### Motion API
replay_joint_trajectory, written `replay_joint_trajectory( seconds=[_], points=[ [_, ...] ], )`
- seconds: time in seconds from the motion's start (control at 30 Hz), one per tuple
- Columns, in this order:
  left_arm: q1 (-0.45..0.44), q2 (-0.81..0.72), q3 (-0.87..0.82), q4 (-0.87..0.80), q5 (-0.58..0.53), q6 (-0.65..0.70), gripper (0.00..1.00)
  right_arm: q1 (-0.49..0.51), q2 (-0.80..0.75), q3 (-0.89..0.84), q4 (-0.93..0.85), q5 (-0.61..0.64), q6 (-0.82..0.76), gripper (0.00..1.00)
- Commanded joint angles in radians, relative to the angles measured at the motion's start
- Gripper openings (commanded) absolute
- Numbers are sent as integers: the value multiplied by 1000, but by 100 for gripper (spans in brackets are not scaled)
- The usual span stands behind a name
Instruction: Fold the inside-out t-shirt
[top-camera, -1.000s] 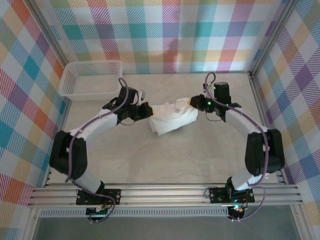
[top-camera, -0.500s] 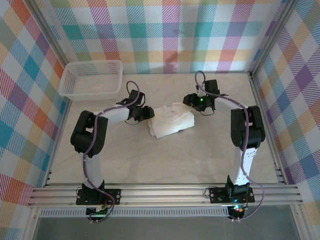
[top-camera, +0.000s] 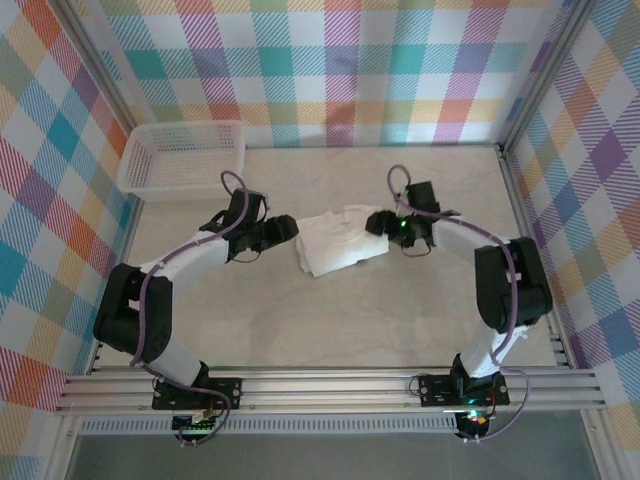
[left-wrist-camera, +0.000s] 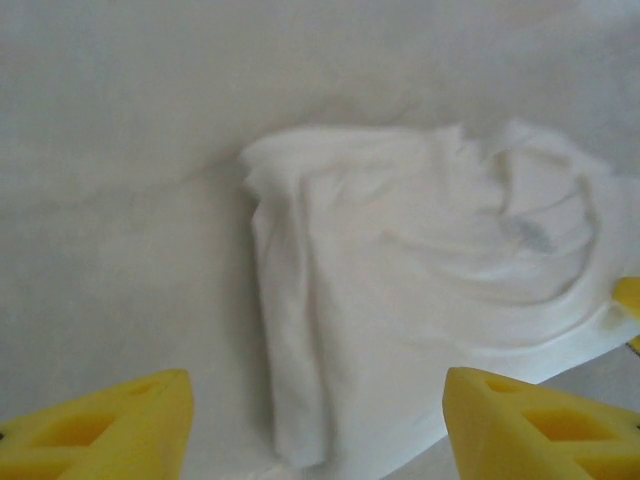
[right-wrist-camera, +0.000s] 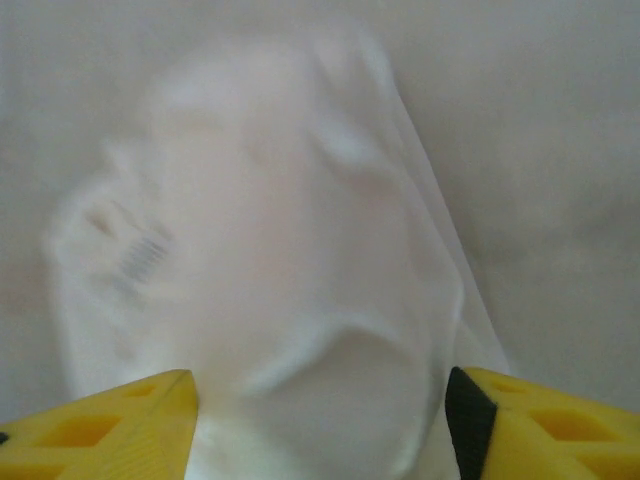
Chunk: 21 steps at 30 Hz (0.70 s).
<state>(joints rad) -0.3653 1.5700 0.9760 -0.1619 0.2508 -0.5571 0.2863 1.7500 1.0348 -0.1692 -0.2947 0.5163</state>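
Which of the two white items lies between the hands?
The t-shirt, a soft bundle mid-table; the mesh basket sits apart in the far-left corner.

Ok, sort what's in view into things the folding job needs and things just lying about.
For the job:
- inside-out t-shirt, lying partly folded at mid-table
- left gripper, open at its left edge
- right gripper, open at its right edge

Just lying about:
- white mesh basket, at the far left corner of the table

The table (top-camera: 300, 320) is surveyed from above and behind; the inside-out t-shirt (top-camera: 335, 242) is framed closely from opposite sides by both wrist views.
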Motion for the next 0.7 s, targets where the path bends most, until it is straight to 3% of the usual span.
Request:
replay_joint_trajectory(
  seconds=[0.0,0.1,0.23,0.43,0.53,0.67],
  points=[
    [-7,24,-6,-2,13,-41,66,29,58,-4,12,34,23,61],
    [-23,65,31,-38,14,-56,65,30,7,16,-34,18,40,60],
    [-84,142,84,-14,47,-73,62,28,-179,-58,-17,95,110,73],
    [-172,342,217,14,59,-154,57,-12,-394,-155,-137,221,310,82],
    [-243,488,365,-6,86,-163,54,-81,-478,-215,-176,232,425,81],
    [-327,729,709,-45,119,-185,52,-173,-577,-222,-321,266,528,81]
  ],
)
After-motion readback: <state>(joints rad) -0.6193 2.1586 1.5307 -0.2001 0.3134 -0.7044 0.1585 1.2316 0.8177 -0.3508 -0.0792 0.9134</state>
